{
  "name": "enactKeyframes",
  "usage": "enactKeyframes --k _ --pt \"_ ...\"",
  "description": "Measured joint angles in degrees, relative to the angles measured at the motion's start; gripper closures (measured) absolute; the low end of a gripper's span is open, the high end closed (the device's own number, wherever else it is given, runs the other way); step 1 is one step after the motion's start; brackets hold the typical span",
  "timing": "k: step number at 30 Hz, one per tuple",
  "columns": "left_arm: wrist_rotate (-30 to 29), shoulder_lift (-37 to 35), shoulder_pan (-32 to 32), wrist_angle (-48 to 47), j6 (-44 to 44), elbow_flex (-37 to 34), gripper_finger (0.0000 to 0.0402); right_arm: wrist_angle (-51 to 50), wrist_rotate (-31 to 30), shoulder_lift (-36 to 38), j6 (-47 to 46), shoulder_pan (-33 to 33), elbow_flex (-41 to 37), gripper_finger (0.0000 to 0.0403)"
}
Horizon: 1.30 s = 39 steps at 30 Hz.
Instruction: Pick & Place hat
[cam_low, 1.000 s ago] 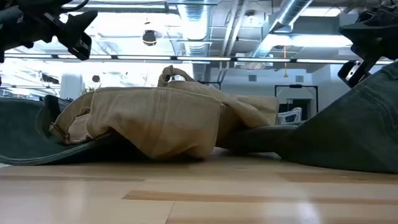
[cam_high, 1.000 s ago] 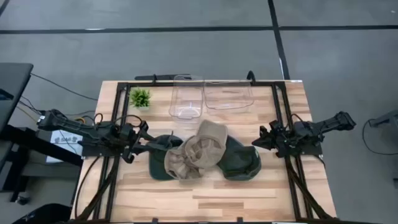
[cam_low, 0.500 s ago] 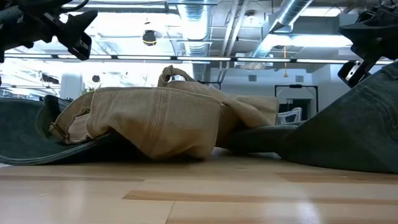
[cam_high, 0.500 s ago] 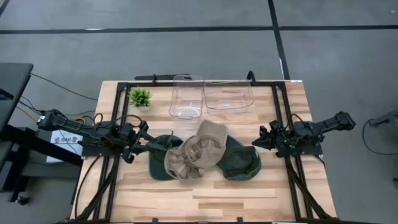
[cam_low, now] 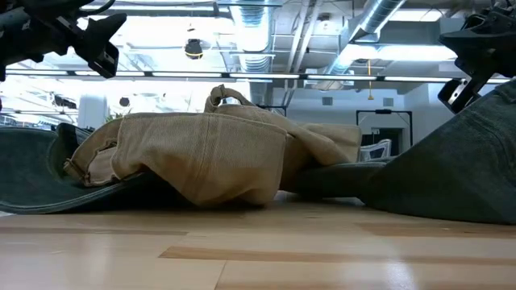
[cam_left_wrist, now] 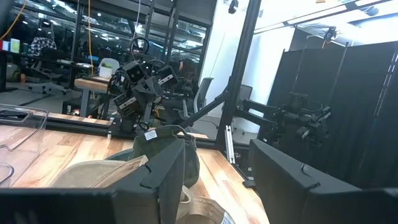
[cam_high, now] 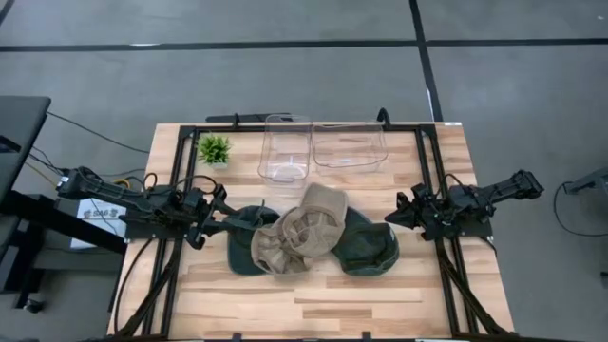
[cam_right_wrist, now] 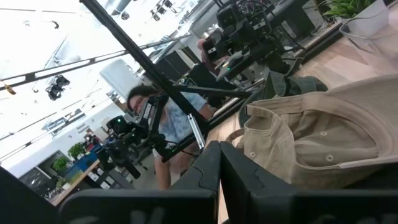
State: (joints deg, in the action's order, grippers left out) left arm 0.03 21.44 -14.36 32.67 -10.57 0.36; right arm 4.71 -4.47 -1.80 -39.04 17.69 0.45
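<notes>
Four hats lie in a heap at the table's middle. Two tan hats rest partly on a dark green hat [cam_high: 242, 245] to their left and on another dark green hat [cam_high: 372, 245] to their right. In the low view the tan hats lie over both green ones. My left gripper [cam_high: 220, 217] hovers open just left of the left green hat, and its fingers [cam_left_wrist: 165, 180] frame the heap without touching it. My right gripper [cam_high: 391, 217] hovers shut just right of the right green hat, its fingers [cam_right_wrist: 211, 165] together.
Two clear plastic bins [cam_high: 285, 157] [cam_high: 350, 144] stand side by side at the far edge. A small green plant [cam_high: 214, 148] sits at the far left. Black frame rails [cam_high: 432, 180] run along the table's sides. A person [cam_right_wrist: 171, 121] shows beyond the table's left side.
</notes>
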Motion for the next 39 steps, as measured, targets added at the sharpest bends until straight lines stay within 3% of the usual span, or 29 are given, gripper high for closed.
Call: enactKeyframes --k 31,36,39 --pt "0.0 0.0 0.0 1.2 0.0 0.0 0.0224 0.0 0.0 0.0 0.0 0.0 0.0 0.0403" --pt "0.0 0.0 0.0 2.2 -3.4 0.0 0.0224 0.0 0.0 0.0 0.0 0.0 0.0 0.0403" --pt "3.9 0.0 0.0 2.3 -3.0 0.0 0.0224 0.0 0.0 0.0 0.0 0.0 0.0 0.0403"
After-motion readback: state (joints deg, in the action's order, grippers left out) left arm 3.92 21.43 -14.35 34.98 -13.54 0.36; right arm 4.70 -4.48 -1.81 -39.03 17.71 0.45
